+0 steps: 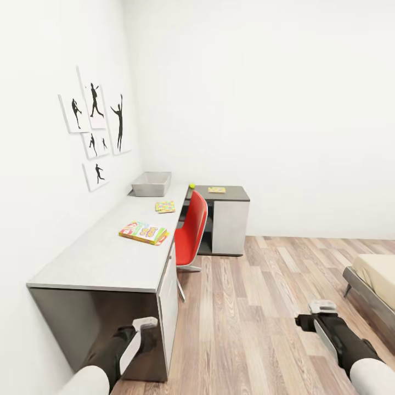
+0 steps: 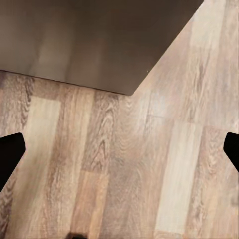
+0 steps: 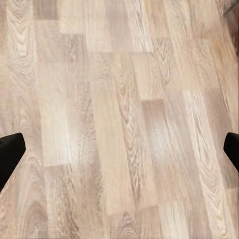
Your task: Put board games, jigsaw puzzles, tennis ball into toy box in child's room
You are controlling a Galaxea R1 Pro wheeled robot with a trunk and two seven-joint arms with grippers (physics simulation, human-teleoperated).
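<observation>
Wall art (image 1: 96, 129): a bunch of black sports silhouettes on white panels, hung on the left wall above the desk.
Desk (image 1: 93, 258): long pale top running along the left wall, dark end panel facing the camera. In the left wrist view that dark panel (image 2: 94, 42) sits over the wood floor (image 2: 124, 174).
Left gripper (image 1: 144, 336): hanging low by the desk's near corner, pointed at the floor. In its wrist cam the fingertips (image 2: 10, 154) sit at opposite edges of the shot, so it's spread wide with nothing in it.
Board game (image 1: 144, 232): colourful flat box lying mid-desk, near the front edge.
Toy box (image 1: 151, 184): grey open bin at the far end of the desk, against the wall. Can't see inside from here.
Puzzle (image 1: 165, 207): small checkered square, flat on the desk between the board game and the toy box.
Chair (image 1: 190, 233): red seat, white legs, tucked in at the desk's far half.
Ball (image 1: 192, 186): tiny yellow-green dot right of the toy box, where the desk meets the side unit.
Side unit (image 1: 230, 216): dark top, white front, in the corner, with a second flat puzzle (image 1: 216, 190) on it.
Right gripper (image 1: 307, 321): low over bare floor, well apart from everything. Wrist cam shows its fingertips (image 3: 10, 154) at the far edges over planks (image 3: 119, 119), so wide and holding nothing.
Bed (image 1: 376, 280): just a corner poking in at the right edge, beige mattress on a grey frame.
</observation>
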